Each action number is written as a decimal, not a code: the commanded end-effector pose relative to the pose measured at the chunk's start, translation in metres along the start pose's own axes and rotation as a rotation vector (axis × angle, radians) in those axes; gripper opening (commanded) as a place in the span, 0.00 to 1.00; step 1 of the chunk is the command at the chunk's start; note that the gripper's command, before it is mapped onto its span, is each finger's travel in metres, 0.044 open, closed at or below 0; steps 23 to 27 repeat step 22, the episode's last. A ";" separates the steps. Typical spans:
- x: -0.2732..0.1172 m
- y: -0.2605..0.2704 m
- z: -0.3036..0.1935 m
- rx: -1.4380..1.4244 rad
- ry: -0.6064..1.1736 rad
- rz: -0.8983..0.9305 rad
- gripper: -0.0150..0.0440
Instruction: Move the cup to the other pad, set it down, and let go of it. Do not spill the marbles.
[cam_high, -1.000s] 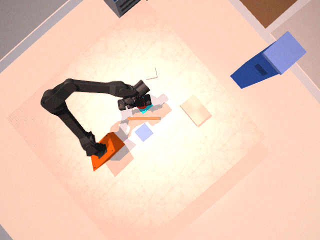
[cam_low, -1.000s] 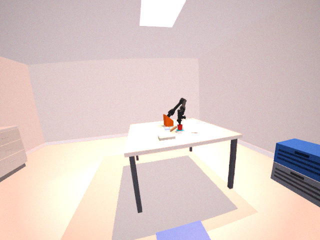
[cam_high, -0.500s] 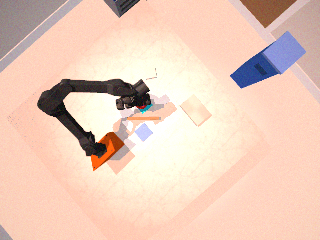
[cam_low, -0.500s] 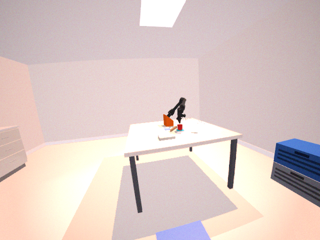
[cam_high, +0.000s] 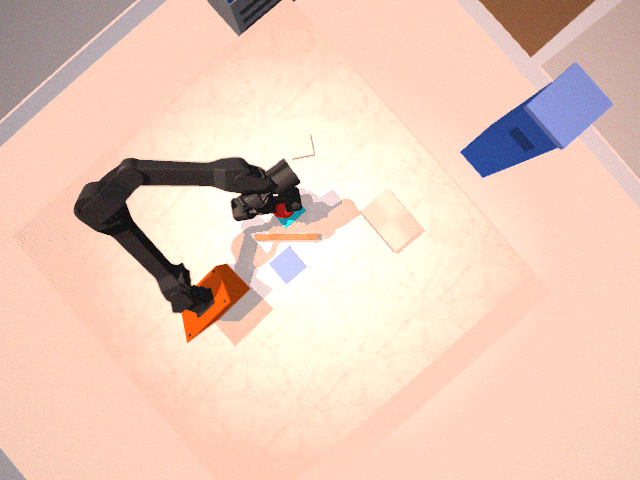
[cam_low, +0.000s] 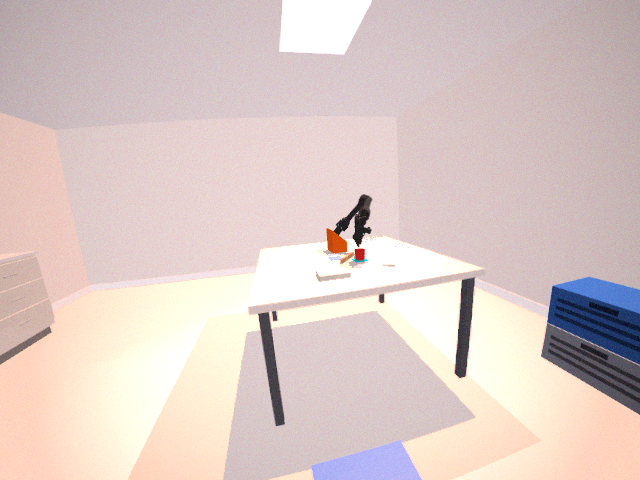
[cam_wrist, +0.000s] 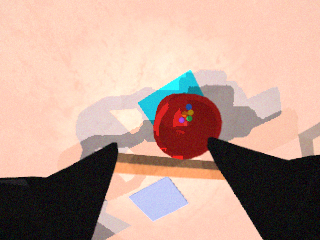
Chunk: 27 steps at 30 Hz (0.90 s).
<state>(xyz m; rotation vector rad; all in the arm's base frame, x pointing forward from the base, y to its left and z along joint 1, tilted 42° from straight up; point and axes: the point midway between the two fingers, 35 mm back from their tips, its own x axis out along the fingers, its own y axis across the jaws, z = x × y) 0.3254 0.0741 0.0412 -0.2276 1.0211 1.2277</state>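
My worry now: retreat path; gripper (cam_wrist: 162, 145) hangs above red cup (cam_wrist: 187, 125), fingers spread wide, gripping nothing; any sideways drift while low could clip rim, tip cup, scatter marbles (cam_wrist: 186, 116); I judge straight lift safest; cup stands upright on teal pad (cam_wrist: 175, 92), covering most of it; small cluster of coloured marbles sits at cup bottom, none seen outside; pale blue pad (cam_wrist: 159, 198) bare, beyond orange bar (cam_wrist: 170, 166)
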 end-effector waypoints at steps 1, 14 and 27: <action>-0.012 -0.002 0.001 -0.007 0.000 -0.008 1.00; -0.060 -0.002 -0.001 -0.012 0.000 -0.011 1.00; -0.056 -0.002 -0.001 -0.005 -0.004 -0.011 1.00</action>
